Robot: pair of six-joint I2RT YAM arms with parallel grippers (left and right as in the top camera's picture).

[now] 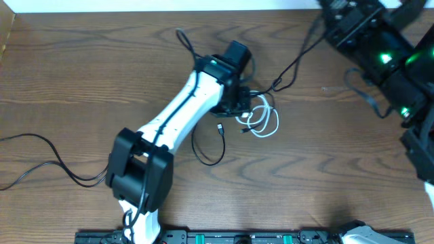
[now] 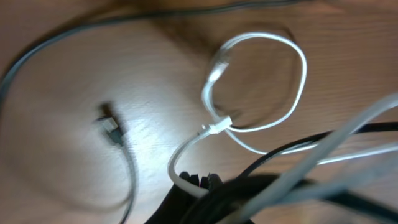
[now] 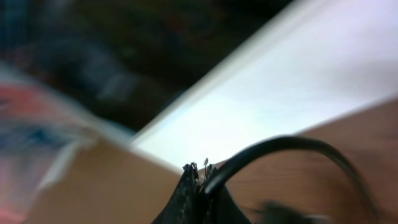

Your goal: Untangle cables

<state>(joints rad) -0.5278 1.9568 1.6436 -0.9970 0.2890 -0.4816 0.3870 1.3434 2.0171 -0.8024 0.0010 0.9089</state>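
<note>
Overhead, how far along are you?
— Barely started: your white cable (image 1: pixel 268 123) and black cable (image 1: pixel 218 148) sit mid-table, their loops overlapping.

And the hands?
— Your left gripper (image 2: pixel 198 182) is clamped on the white cable. Your right gripper (image 3: pixel 200 169) is pressed together, well away.

What's unclear?
— Your arm (image 1: pixel 182 108) hides the crossing, and both wrist views blur.

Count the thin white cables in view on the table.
1. The white cable lies looped on the table beside the left gripper, which pinches one stretch of it. Another could be hidden under the left arm.
</note>
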